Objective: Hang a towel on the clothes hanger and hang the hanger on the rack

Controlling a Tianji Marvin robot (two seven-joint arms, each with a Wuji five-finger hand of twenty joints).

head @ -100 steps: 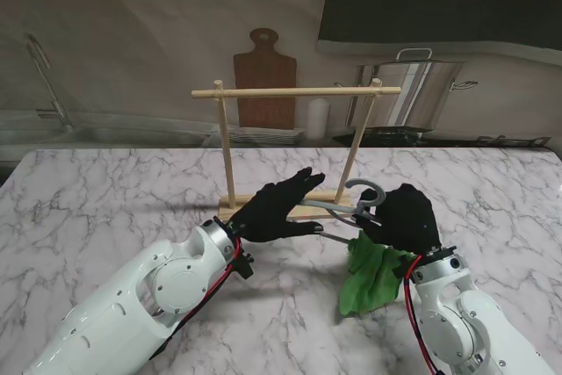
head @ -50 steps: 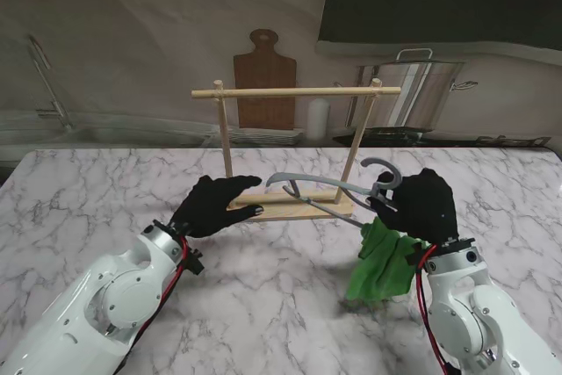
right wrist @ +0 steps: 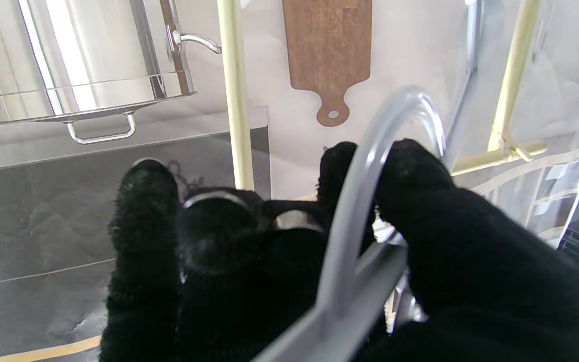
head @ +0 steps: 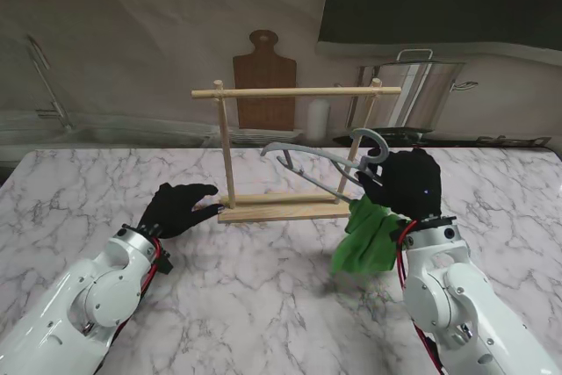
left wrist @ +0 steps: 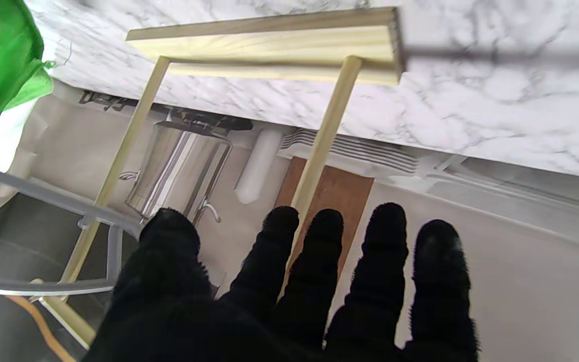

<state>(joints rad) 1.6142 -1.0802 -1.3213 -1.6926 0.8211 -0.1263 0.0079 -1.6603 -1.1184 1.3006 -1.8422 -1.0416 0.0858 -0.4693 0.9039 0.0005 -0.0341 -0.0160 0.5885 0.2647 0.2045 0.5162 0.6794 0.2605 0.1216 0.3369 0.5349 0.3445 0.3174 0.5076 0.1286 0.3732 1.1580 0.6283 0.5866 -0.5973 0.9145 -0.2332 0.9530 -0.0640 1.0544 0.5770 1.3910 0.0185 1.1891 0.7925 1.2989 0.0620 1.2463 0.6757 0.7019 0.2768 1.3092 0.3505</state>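
Backing off, the left hand now hovers spread and empty above the desk by the rack's base. Right hand grips the grey hanger, green towel dangling. Hanging step: next, lift its hook over the rack rail.

cutting board, steel pot, marble table

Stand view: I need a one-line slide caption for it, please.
Right hand lifts the grey hanger with green towel toward the wooden rack; left hand open.
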